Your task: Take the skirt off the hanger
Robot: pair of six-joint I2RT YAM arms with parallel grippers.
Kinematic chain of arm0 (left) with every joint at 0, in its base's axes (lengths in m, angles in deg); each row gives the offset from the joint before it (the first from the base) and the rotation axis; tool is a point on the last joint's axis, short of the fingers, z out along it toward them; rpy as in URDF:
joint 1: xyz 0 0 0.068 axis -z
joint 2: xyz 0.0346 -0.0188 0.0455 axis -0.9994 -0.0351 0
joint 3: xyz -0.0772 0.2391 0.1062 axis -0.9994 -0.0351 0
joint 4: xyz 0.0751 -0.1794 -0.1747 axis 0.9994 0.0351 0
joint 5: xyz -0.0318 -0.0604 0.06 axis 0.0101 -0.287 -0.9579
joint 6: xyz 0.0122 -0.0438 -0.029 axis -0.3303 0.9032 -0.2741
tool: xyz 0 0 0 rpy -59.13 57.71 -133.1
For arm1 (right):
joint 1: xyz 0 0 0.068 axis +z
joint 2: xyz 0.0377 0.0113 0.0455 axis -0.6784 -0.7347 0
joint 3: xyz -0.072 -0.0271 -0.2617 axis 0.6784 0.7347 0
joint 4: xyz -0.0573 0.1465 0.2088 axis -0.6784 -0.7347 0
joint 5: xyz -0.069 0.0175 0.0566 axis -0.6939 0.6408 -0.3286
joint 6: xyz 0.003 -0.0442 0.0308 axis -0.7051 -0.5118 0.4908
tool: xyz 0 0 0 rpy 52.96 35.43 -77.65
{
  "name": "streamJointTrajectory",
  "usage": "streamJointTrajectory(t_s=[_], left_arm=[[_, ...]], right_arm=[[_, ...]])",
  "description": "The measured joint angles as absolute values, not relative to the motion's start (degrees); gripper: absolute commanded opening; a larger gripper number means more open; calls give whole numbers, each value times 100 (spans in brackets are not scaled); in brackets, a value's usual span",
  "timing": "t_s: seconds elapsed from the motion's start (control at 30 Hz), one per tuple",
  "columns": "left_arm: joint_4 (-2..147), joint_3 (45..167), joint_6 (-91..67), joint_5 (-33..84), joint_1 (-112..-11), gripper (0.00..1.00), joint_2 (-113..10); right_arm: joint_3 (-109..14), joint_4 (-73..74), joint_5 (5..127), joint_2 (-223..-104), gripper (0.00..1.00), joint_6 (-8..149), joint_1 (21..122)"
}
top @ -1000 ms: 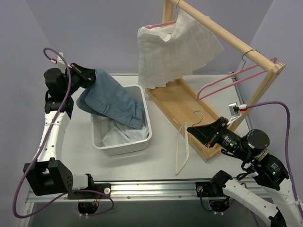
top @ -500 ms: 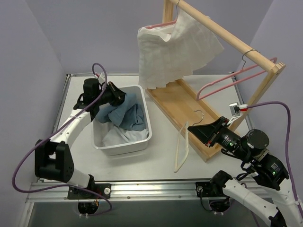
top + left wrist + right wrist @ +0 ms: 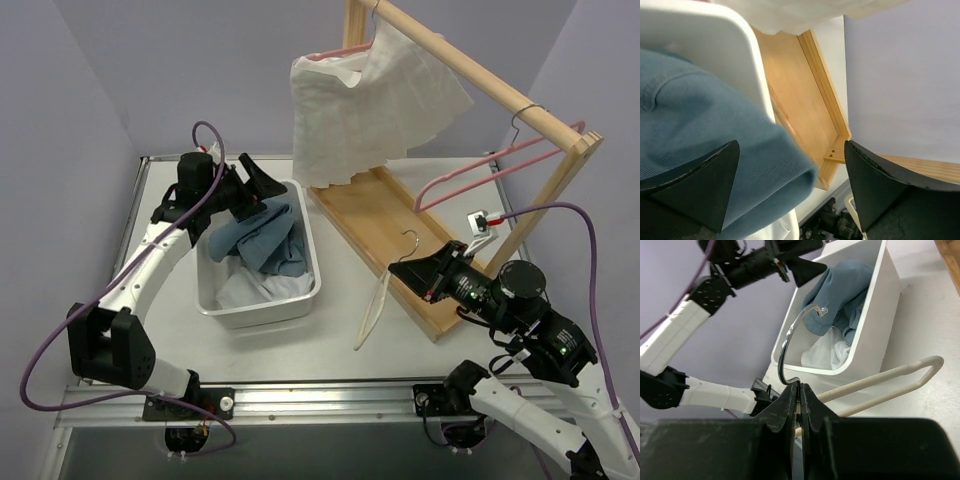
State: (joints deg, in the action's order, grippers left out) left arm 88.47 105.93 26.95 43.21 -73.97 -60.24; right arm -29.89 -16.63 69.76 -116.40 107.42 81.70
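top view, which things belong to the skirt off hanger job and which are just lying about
Job: blue denim skirt in the white bin; cream hanger in the right gripper; open left gripper.
Lying about: white pleated skirt hung on the wooden rack; empty pink hanger.

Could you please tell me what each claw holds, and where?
Right claw grips the cream hanger at its hook's base; left claw is open, holding nothing.

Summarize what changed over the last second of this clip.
The left gripper carried the blue skirt down from the left into the white bin and opened, letting it go. The right gripper, shut on the cream hanger by its hook, shifted slightly left, tilting it. White skirt and pink hanger on the rack unchanged.
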Motion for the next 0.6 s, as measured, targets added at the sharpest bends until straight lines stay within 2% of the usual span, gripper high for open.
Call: streamJointTrajectory(t_s=[0.17,0.37,0.5,0.6], left_arm=[[9577,11188,2434,3412,-6999,94,-5722],[10215,11277,2378,2472,-6942,94,-5274],[10060,11319,1993,2601,-6829,99,-5147],[9984,11911,1481,3217,-6466,100,-5425]], right_arm=[[-2989,-1766,6834,-11813,0,10720,8170],[-3040,-1816,6655,-11885,0,10709,8170],[-3088,-1997,6451,-12040,0,10711,8170],[-3182,-2220,6255,-12277,0,10711,8170]])
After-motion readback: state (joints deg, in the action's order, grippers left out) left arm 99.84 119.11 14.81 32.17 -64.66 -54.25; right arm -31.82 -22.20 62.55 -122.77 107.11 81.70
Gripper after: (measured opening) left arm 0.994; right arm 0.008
